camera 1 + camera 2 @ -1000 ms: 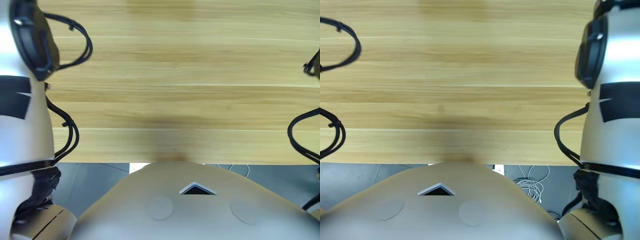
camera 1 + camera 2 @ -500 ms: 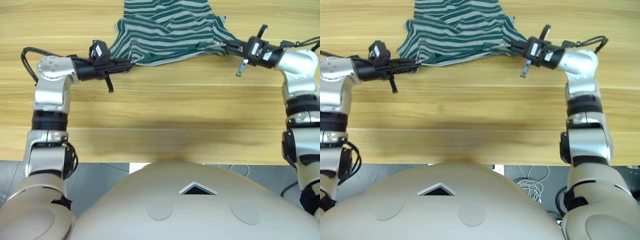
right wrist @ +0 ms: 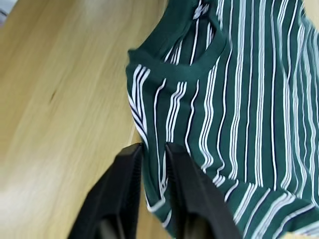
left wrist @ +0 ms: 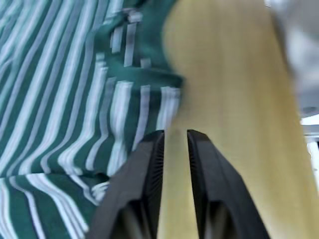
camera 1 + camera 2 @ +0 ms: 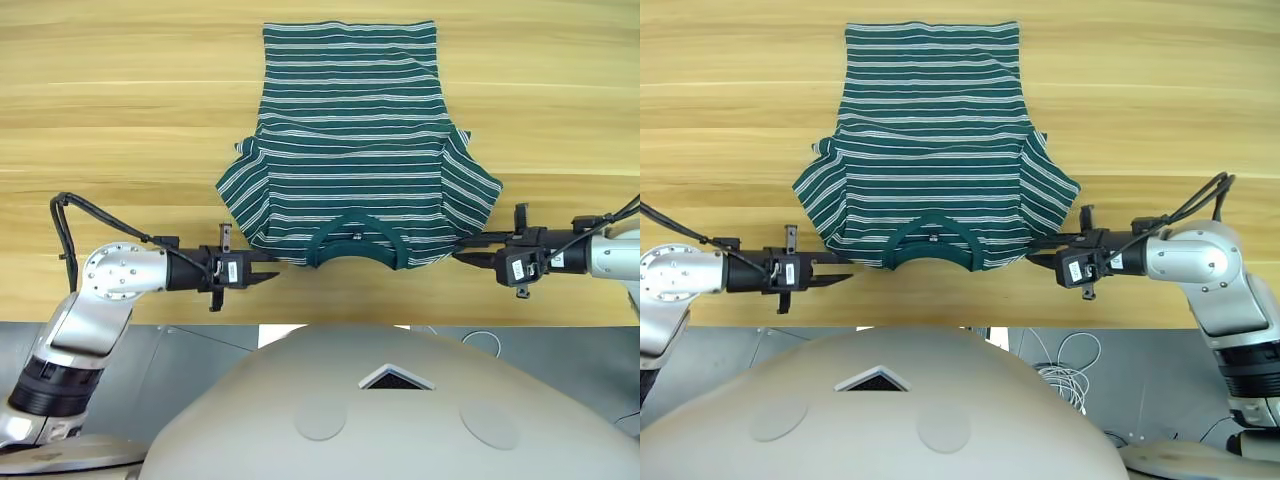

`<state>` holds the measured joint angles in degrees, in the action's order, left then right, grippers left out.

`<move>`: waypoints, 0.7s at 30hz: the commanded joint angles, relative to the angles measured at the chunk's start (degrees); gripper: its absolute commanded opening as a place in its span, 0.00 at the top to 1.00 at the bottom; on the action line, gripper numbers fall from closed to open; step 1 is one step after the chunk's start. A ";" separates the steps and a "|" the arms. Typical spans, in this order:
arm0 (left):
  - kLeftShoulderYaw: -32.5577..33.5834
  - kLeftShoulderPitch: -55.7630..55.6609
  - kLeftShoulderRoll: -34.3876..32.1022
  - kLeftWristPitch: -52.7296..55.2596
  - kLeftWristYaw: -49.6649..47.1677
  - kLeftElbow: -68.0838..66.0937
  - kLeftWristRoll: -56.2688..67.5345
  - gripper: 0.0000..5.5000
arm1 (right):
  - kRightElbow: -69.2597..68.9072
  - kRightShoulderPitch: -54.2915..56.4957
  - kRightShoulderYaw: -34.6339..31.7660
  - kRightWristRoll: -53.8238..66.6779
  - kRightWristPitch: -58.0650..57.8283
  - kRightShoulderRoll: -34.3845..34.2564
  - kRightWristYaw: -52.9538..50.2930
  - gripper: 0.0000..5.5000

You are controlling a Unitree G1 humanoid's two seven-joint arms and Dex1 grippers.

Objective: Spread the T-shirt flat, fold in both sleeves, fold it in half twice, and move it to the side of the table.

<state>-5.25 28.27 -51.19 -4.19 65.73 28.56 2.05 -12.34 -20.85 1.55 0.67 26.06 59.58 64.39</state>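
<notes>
A green T-shirt with white stripes (image 5: 355,150) lies spread on the wooden table (image 5: 120,120), collar toward the near edge and hem at the far side. Both sleeves lie mostly flat, angled out from the body. My left gripper (image 5: 272,276) rests low at the shirt's near left shoulder; in the left wrist view its fingers (image 4: 152,164) are slightly open with bare wood between them, the cloth edge (image 4: 149,99) just past the tips. My right gripper (image 5: 460,253) is at the near right shoulder, slightly open, and the shirt's edge (image 3: 209,99) lies between its fingers (image 3: 130,164).
The table's front edge (image 5: 150,322) runs just behind both grippers. Bare wood stretches to the left and right of the shirt. Cables (image 5: 1065,365) lie on the floor below the edge.
Half a second ago both grippers held the bunched shirt at the far side. The shirt now lies stretched out nearer the front edge, with both grippers drawn back toward me.
</notes>
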 commanded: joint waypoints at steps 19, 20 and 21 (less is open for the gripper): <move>16.55 7.71 39.35 28.74 -52.13 0.82 32.33 0.57 | 50.33 42.91 16.29 -10.46 -7.66 -27.70 -14.83 0.49; 16.38 8.42 39.50 29.50 -52.26 1.44 32.59 0.57 | 52.25 43.19 16.72 -11.58 -6.89 -27.50 -15.93 0.49; 16.18 8.90 39.66 30.11 -52.42 1.79 32.62 0.57 | 53.64 43.35 17.05 -12.41 -6.31 -27.34 -16.90 0.49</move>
<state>10.97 36.39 -11.60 24.40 14.27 29.20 33.91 37.51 22.91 17.08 -7.25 20.54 31.72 48.53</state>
